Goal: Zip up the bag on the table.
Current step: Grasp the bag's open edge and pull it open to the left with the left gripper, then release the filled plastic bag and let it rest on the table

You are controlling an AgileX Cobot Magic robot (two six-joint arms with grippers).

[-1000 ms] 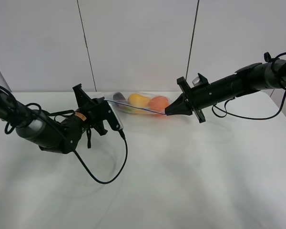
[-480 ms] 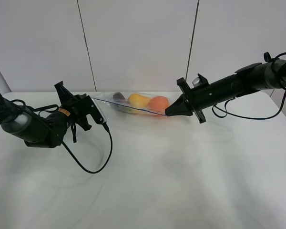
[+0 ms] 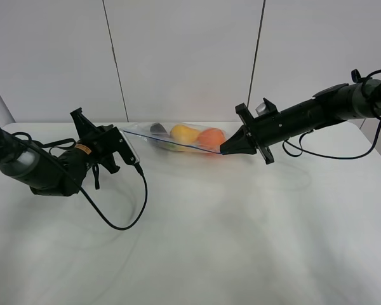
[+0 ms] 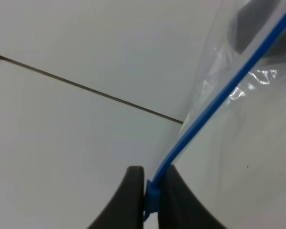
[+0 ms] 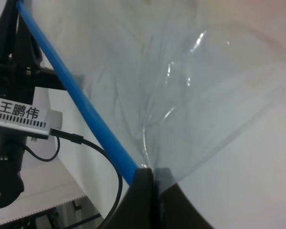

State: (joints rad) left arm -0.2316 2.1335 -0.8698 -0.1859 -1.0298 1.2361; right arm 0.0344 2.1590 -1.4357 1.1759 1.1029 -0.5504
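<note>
The left gripper [image 4: 151, 188] has its fingers closed tight on the blue zipper strip [image 4: 214, 102] at one end of the bag [image 3: 153, 136]. The right gripper [image 5: 155, 175] pinches the same strip at the other end, so the strip runs in a straight line between them. The bag sits at the back of the bench [image 3: 241, 241], close to the wall [image 3: 178, 57]. A pear [image 3: 184, 133], an orange [image 3: 211, 137] and a dark eggplant [image 3: 157, 128] show through the plastic.

The step looks like sealing by pinch. One end should act as the anchor while the other slides along with even pressure, the strip taut and low, so the fruit's weight does not drag the seam apart. Whether any of the seam is already pressed shut cannot be told.

The bench is plain, white and matte; it is probably slick enough for a floppy bag to skid. A black cable [image 3: 124, 223] loops across it under the left arm, well apart from the bag. The wall is pale panelling with thin dark seams.
</note>
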